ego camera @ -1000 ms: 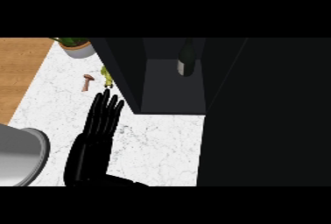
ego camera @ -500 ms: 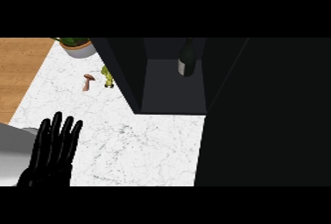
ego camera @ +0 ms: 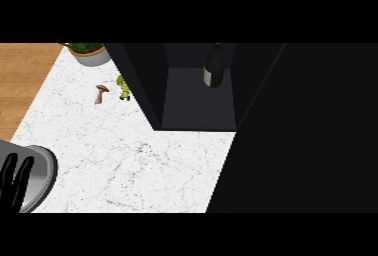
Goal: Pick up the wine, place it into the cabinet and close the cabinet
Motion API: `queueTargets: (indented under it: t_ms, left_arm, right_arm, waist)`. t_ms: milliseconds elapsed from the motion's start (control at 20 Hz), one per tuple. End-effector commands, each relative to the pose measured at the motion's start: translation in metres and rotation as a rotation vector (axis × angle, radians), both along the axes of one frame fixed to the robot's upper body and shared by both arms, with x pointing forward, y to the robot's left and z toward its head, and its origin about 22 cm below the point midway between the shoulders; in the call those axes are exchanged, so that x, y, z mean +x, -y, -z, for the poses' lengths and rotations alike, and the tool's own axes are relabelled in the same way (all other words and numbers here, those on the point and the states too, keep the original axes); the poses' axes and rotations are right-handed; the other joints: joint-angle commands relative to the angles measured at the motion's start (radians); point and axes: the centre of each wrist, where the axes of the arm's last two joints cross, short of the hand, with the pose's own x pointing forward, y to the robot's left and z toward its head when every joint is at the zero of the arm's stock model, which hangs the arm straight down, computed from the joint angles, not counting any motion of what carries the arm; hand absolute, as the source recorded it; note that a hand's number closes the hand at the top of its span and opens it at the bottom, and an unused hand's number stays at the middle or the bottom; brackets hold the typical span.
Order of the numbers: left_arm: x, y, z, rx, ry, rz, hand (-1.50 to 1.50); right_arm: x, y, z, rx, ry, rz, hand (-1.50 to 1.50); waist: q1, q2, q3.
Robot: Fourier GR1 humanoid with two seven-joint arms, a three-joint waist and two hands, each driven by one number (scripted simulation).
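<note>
The dark wine bottle stands upright inside the open dark cabinet, toward its back. A large black panel, which looks like the cabinet's door, fills the right of the view. My left hand shows at the lower left edge with fingers straight and pointing up, far from the cabinet and holding nothing. My right hand is out of sight.
A grey round basin sits at the lower left under my left hand. A potted plant stands at the far left corner of the white marble counter. A small brown item and a yellow-green item lie near it.
My left hand has pulled back from beside the cabinet toward the lower left edge, and now only its fingers show. The bottle is still in the same place.
</note>
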Motion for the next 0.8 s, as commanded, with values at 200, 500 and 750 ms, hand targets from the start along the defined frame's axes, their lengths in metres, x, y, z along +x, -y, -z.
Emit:
queueTargets:
  t_ms: [200,500,750]
  left_arm:
    - [-0.020,-0.037,-0.011,0.018,-0.002,-0.014,-1.50]
    - [-0.023,-0.064,-0.005,0.025,0.039,-0.013,-1.50]
    - [-0.022,-0.077,-0.025,0.012,0.032,0.019,-1.50]
  right_arm:
    - [-0.011,-0.055,-0.022,-0.029,0.136,0.005,1.50]
    - [0.005,-0.097,-0.027,-0.059,0.205,0.047,1.50]
    - [0.035,-0.133,-0.037,-0.070,0.192,0.094,1.50]
  waist:
    - [0.005,0.000,0.000]
    - [0.007,0.002,0.000]
    - [0.017,0.004,0.000]
